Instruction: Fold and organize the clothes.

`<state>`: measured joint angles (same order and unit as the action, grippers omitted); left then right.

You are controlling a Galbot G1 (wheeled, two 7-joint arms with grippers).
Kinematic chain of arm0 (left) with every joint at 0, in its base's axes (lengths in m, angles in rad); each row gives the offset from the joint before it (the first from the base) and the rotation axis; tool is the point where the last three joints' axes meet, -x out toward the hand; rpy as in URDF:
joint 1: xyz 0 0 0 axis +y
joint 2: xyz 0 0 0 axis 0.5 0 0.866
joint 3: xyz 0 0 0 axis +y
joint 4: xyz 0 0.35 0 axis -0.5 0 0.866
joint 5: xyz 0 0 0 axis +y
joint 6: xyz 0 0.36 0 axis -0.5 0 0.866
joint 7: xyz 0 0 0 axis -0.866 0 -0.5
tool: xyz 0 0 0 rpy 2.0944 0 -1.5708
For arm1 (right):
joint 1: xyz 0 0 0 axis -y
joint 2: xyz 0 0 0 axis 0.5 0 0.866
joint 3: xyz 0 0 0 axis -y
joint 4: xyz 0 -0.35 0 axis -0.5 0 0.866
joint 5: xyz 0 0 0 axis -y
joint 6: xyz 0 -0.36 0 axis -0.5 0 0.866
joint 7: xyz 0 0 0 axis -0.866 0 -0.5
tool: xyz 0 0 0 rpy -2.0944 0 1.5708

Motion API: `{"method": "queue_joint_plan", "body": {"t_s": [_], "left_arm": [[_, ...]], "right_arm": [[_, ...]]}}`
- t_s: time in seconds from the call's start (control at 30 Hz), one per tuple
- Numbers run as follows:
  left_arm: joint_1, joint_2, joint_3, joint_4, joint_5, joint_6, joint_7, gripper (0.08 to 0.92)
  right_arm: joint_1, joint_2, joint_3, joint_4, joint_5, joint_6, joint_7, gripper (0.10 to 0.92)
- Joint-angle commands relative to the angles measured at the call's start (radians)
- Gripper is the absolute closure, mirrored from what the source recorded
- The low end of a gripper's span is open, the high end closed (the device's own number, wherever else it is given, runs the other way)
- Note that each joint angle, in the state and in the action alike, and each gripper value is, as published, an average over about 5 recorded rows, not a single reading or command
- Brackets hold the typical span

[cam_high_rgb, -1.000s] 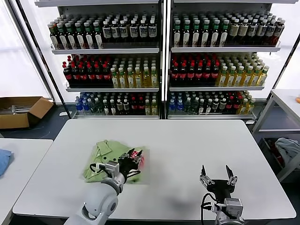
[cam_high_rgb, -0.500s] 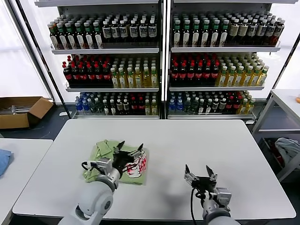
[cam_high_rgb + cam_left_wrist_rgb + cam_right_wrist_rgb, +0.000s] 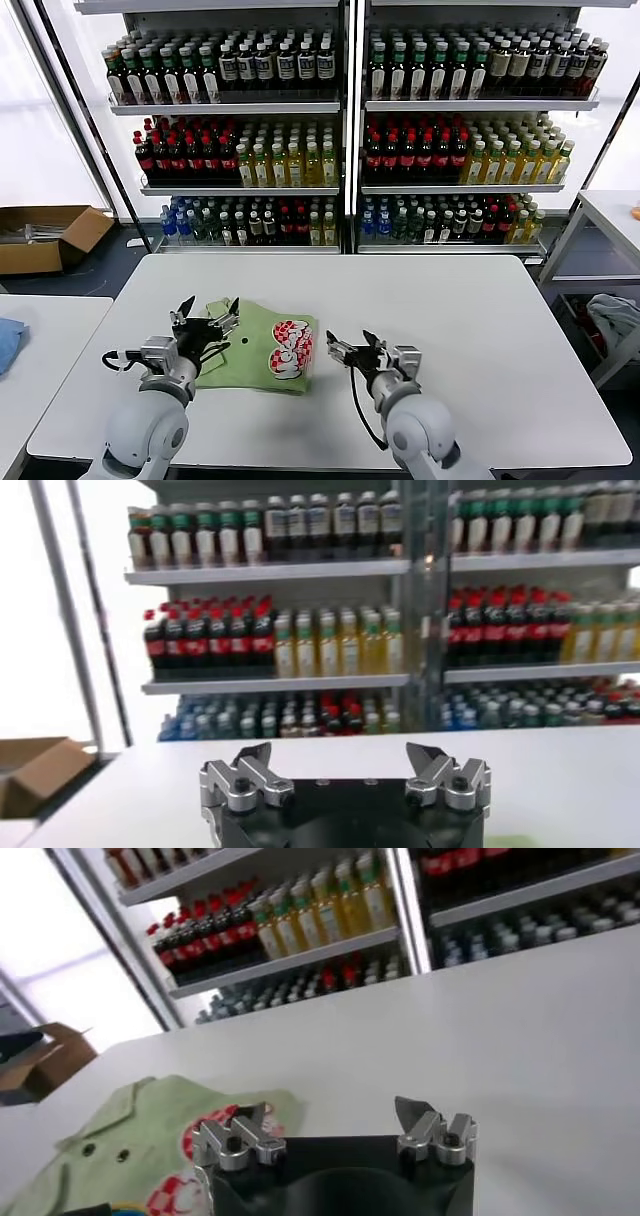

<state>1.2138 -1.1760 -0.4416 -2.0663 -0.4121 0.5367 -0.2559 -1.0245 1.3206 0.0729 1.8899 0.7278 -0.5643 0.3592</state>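
Bright, even indoor light with strong daylight glare

The window [image 3: 45, 120] on the left blows out white; the table [image 3: 480, 300] shows only faint shadows, and the shelves [image 3: 330, 570] look soft in the wrist views.

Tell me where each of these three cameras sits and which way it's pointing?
Head view: on the robot's head, looking forward and down at the table, shirt, drink shelves; shows left gripper and right gripper.
Left wrist view: on the left arm, facing the shelves; shows its open gripper.
Right wrist view: on the right arm, facing the shirt; shows its open gripper.
Shared: all three see the shelves; head and right wrist see the shirt.
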Motion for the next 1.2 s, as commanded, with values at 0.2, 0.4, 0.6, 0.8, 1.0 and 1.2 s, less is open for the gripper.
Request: {"method": "queue_joint_plan", "body": {"t_s": [0.2,0.4,0.6,0.8,1.0,1.2], "left_arm": [[0.059,0.003,-0.108,0.001,0.027,0.005,-0.006,0.177],[0.059,0.004,-0.098,0.007,0.027,0.007,-0.007,0.177],[0.055,-0.001,-0.092,0.012,0.027,0.009,-0.007,0.177],[0.061,-0.002,-0.089,0.012,0.026,0.007,-0.004,0.177],[0.059,-0.003,-0.08,0.01,0.025,0.007,-0.002,0.177],[0.054,-0.003,-0.077,0.01,0.023,0.008,-0.002,0.177]], "right_arm": [[0.202,0.067,-0.154,-0.229,0.107,-0.013,0.05,0.203],[0.183,0.087,-0.153,-0.213,0.094,-0.014,0.063,0.203],[0.142,0.096,-0.164,-0.184,0.075,-0.015,0.089,0.294],[0.091,0.094,-0.145,-0.15,0.059,-0.014,0.105,0.463],[0.061,0.099,-0.134,-0.148,0.036,-0.014,0.107,0.412],[0.055,0.114,-0.156,-0.165,0.014,-0.015,0.106,0.26]]}}
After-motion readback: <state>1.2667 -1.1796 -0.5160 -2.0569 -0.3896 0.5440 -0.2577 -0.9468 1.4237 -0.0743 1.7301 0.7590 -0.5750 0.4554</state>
